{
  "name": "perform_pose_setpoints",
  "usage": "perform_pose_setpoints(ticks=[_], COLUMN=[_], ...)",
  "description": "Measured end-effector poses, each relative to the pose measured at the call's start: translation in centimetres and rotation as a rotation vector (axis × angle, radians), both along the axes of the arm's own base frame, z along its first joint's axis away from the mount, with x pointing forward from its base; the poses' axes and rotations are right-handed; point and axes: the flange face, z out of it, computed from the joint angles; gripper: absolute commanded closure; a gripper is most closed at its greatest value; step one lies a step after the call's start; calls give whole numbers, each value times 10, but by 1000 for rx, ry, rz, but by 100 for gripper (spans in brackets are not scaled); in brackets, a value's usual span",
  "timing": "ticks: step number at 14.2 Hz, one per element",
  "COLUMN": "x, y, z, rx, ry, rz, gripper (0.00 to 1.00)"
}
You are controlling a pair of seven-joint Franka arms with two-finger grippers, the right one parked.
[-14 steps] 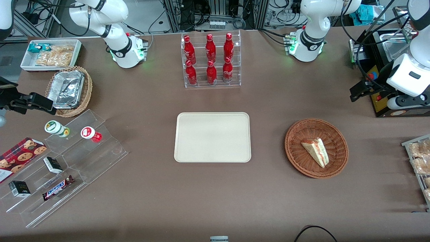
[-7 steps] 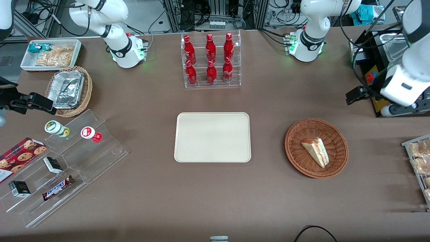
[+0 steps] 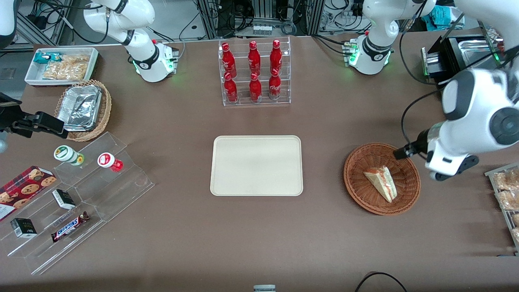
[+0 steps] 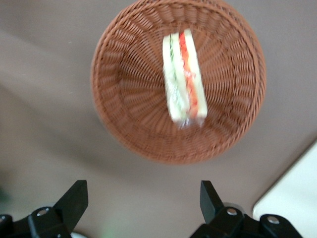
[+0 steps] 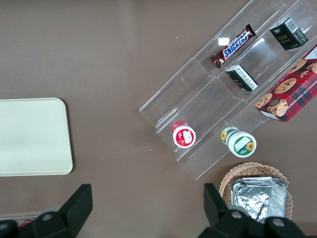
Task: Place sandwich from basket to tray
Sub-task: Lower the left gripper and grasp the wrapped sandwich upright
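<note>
Here, a wedge of sandwich (image 3: 381,183) (image 4: 184,78) lying flat in the round reddish-brown basket (image 3: 381,178) (image 4: 119,89), red and green filling showing along its cut edge between pale bread, roughly in the middle of the woven floor and touching no rim. Hanging well above the basket, toward the working arm's end, the left gripper (image 4: 143,201), fingers (image 4: 74,198) spread wide apart with nothing between them, clear of both sandwich and wicker. Toward the table's middle, well apart from the basket, the cream tray (image 3: 256,165) (image 4: 292,203) (image 5: 29,136), flat and bare. Farther from the front camera than the tray, a clear rack of red bottles (image 3: 254,72), standing upright in two rows. Toward the parked arm's end, a clear stepped stand (image 3: 81,198) (image 5: 218,99) bearing a Snickers bar (image 3: 69,227) (image 5: 233,46), two small dark boxes and two capped cups; beside it a cookie box (image 3: 22,188) (image 5: 287,89), a tan basket of foil trays (image 3: 83,107) (image 5: 255,191) and a white bin of snacks (image 3: 61,65).
</note>
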Motion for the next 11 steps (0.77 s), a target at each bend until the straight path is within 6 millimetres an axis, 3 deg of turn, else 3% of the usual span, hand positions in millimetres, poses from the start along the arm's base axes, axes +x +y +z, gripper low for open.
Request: perform_pose_setpoints(ticks=[5, 11], x=[17, 24], y=[-16, -21], z=[-86, -142], rx=[4, -8], ry=[-65, -95], rz=[141, 180], gripper=[0, 0])
